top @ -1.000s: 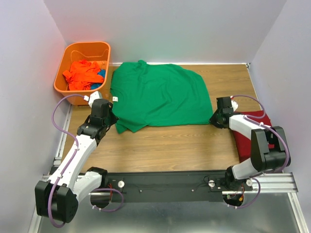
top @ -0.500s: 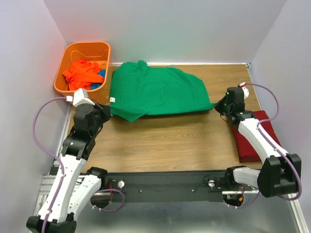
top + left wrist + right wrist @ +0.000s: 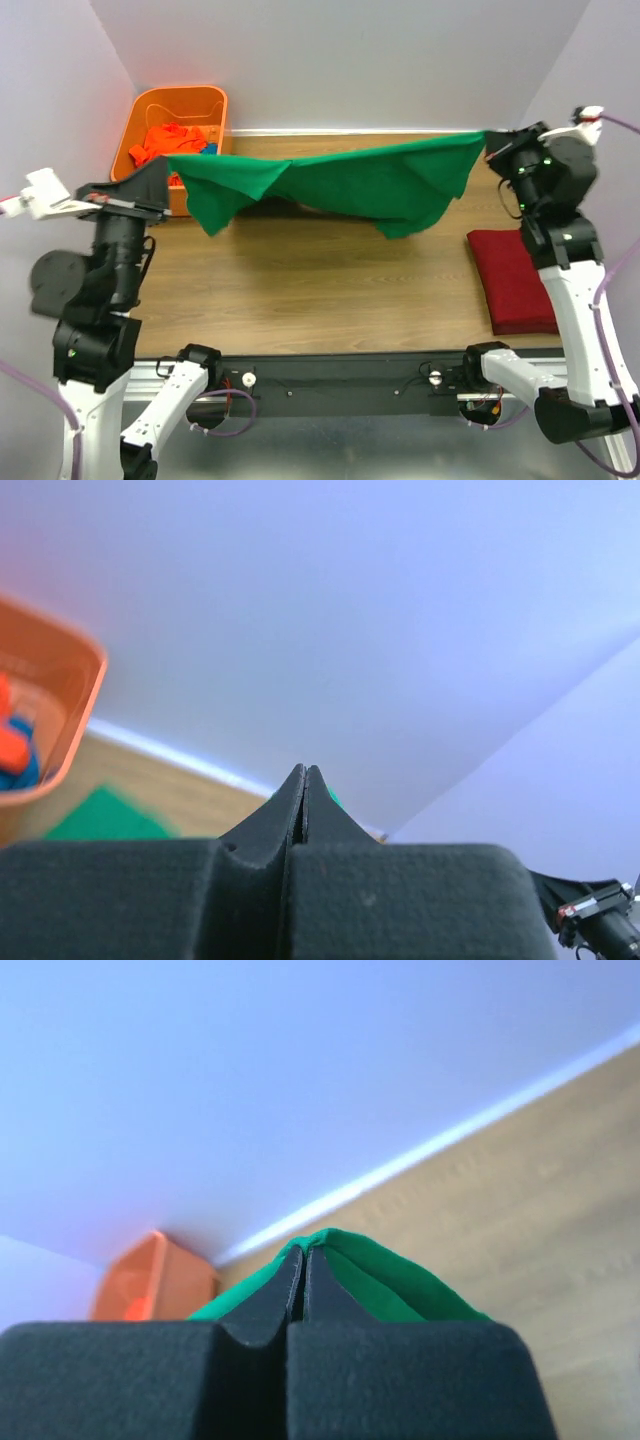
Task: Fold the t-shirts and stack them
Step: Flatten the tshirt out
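Above table [image 3: 330, 290], green t-shirt [image 3: 370, 185] stretched, edges apparently pinched

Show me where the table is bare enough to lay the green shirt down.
Bare table runs from the near rail back beneath the hanging green shirt, bordered on the right by the folded red shirt. Crowded: the far-left corner, where the basket sits.

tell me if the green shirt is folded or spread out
Spread out, not folded: the green t-shirt hangs stretched between the left gripper and right gripper, both shut on its edges, sagging above the table.
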Action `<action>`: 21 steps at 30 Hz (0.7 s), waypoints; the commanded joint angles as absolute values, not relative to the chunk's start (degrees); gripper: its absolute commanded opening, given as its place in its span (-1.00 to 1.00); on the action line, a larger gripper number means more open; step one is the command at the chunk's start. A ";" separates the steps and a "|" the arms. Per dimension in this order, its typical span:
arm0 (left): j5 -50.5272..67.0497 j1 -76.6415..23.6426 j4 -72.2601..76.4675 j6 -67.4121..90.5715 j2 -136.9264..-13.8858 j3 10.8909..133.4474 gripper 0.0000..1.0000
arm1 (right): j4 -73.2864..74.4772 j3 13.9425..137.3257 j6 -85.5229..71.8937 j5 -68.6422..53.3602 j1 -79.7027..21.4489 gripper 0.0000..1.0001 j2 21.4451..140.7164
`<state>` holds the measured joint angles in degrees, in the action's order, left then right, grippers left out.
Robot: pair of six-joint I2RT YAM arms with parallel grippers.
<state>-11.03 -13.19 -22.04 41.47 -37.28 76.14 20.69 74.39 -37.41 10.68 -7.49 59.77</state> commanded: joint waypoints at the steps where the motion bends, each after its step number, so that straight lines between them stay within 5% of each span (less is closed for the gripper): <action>1: -13.79 -12.92 -18.11 37.98 -37.26 82.43 -1.00 | 23.99 83.90 -34.46 12.48 -7.21 -0.99 58.88; 13: -16.61 -12.83 2.44 35.60 -52.80 84.11 -1.00 | 18.99 100.36 -31.73 15.21 -7.21 -0.99 77.85; 21: -11.43 -11.16 11.78 32.87 -82.76 108.95 -1.00 | 13.98 119.09 -33.13 10.03 -2.56 -0.99 99.76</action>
